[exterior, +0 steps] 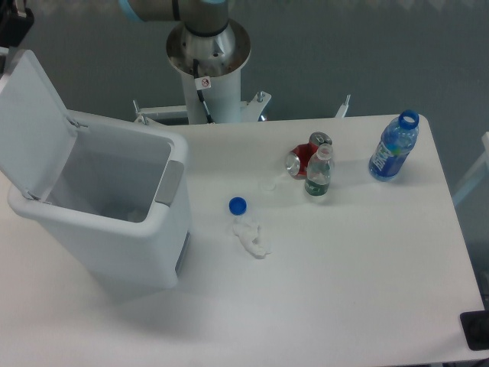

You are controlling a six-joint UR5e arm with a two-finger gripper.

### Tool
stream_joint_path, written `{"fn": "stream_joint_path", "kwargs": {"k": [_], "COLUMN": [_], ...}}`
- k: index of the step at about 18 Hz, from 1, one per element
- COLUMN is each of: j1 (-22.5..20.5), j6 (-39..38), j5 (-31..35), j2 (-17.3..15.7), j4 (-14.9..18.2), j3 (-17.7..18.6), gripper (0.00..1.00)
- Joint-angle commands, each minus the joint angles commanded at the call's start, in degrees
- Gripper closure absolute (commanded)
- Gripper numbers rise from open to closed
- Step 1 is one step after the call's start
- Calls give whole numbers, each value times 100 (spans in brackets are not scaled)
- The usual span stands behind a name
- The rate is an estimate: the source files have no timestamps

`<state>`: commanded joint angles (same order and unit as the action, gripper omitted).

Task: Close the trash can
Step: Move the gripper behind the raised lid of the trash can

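The trash can (114, 237) is a big white bin standing on the left of the table. Its flat white lid (34, 126) is raised, leaning back to the left, and the inside is open to view. A grey latch panel (170, 182) sits on its right rim. Only a dark piece of my gripper (14, 21) shows at the top left corner, just above the lid's upper edge. Its fingers are cut off by the frame edge, so their state is unclear.
The arm's base column (208, 69) rises behind the table. A blue cap (238, 205) and crumpled white paper (252, 238) lie mid-table. A red can (304, 158), a small bottle (318, 174) and a blue bottle (394, 147) stand to the right.
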<state>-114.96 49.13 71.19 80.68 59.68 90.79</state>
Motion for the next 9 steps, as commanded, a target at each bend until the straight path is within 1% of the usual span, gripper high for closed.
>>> {"fn": "stream_joint_path", "kwargs": {"k": [4,9], "j1": [-9,-17], "j6": [-44,-44], "j5": [316,510], "j2": [-44,-79], "j4": [35,35], "j3": [-26,-53], "gripper": [100,100]}}
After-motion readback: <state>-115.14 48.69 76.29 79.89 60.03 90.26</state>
